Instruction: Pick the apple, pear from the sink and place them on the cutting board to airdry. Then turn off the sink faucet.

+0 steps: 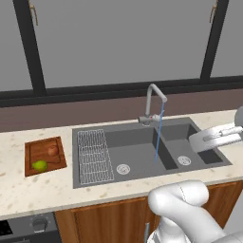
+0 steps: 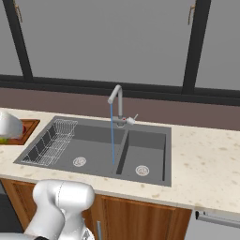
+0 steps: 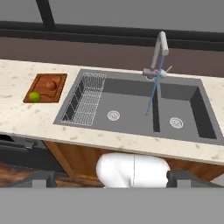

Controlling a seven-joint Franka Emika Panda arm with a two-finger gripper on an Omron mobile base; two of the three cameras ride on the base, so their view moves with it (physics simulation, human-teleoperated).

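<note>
The red apple [image 1: 52, 151] [image 3: 51, 85] and the yellow-green pear [image 1: 40, 165] [image 3: 34, 96] both lie on the reddish-brown cutting board [image 1: 33, 148] [image 3: 59, 78] [image 2: 29, 127], left of the dark grey sink [image 1: 137, 156] [image 2: 93, 145] [image 3: 131, 103]. The silver sink faucet [image 1: 151, 100] [image 2: 117, 101] [image 3: 160, 52] stands behind the basin divider, and a thin blue stream of water [image 1: 158, 135] [image 2: 112, 136] [image 3: 153, 94] falls from its spout. My gripper [image 3: 111, 178] is open and empty, held high and back from the counter, facing the sink.
A wire rack [image 1: 95, 156] [image 3: 85, 103] lies in the sink's left part, with round drains [image 1: 123, 169] [image 1: 184, 160] in both basins. Part of my white arm [image 1: 216, 136] is held up in front of the sink. Dark-framed windows run behind the speckled counter [image 2: 201, 159].
</note>
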